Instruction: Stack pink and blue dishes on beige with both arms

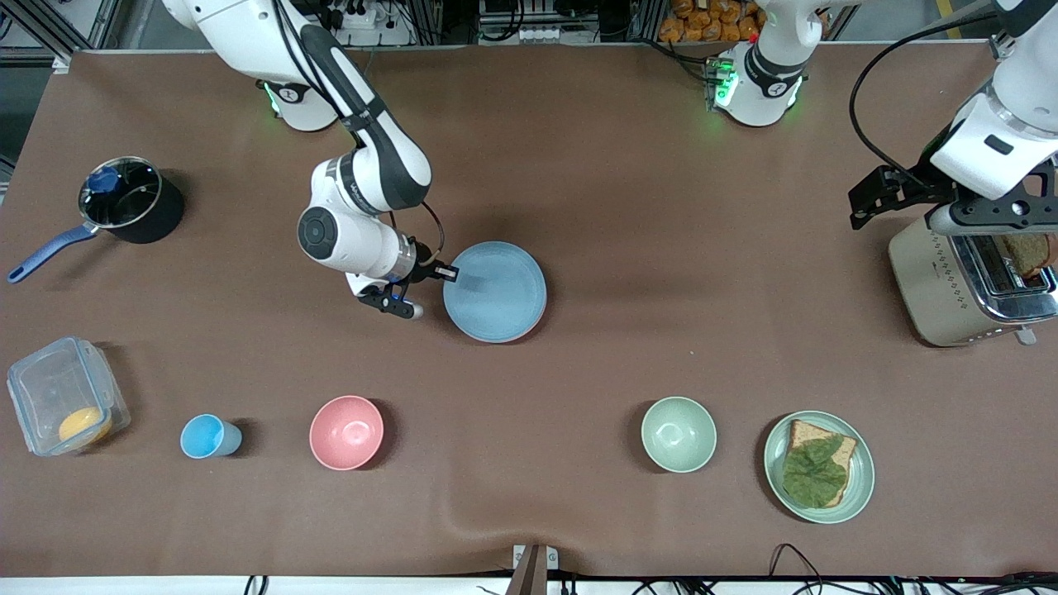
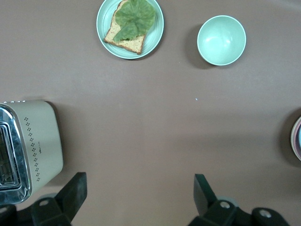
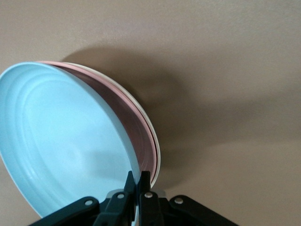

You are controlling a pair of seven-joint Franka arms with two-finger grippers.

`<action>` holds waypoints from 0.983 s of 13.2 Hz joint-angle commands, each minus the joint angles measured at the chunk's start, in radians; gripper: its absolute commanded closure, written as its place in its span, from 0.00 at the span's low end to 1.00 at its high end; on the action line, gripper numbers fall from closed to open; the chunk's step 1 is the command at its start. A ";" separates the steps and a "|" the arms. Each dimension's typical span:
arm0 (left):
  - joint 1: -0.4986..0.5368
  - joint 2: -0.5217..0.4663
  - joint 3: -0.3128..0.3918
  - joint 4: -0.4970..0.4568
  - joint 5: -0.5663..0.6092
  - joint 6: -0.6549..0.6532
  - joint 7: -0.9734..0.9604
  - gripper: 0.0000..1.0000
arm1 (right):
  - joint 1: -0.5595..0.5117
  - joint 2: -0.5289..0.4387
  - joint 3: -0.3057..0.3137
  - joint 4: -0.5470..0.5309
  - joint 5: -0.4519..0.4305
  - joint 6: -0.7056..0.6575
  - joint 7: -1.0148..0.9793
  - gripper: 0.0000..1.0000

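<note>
My right gripper (image 1: 450, 273) (image 3: 140, 175) is shut on the rim of the light blue plate (image 1: 496, 291) (image 3: 61, 146) at mid-table. The blue plate is tilted, its gripped edge raised off the pink plate (image 3: 143, 134) beneath it. The pink plate lies on the beige plate (image 3: 158, 153), of which only a thin cream rim shows. In the front view the blue plate covers both, with a pink sliver (image 1: 539, 320) at its edge. My left gripper (image 1: 988, 219) (image 2: 140, 182) hangs open and empty over the toaster (image 1: 950, 281) (image 2: 37, 141) and waits.
Nearer the front camera stand a clear container (image 1: 62, 397), a small blue cup (image 1: 207, 436), a deep pink bowl (image 1: 346, 432), a green bowl (image 1: 679, 434) (image 2: 221, 40) and a green plate with bread and lettuce (image 1: 818, 467) (image 2: 130, 27). A dark pot (image 1: 128, 198) sits toward the right arm's end.
</note>
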 commanded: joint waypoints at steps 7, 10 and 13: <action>-0.007 -0.007 0.014 0.064 -0.017 -0.087 0.016 0.00 | -0.070 -0.098 -0.059 0.056 -0.021 -0.230 0.009 0.00; 0.000 -0.008 0.014 0.061 -0.019 -0.100 0.017 0.00 | -0.156 -0.128 -0.069 0.099 -0.130 -0.342 -0.081 0.00; 0.002 -0.010 0.012 0.064 -0.019 -0.116 0.017 0.00 | -0.272 -0.128 -0.069 0.220 -0.225 -0.512 -0.207 0.00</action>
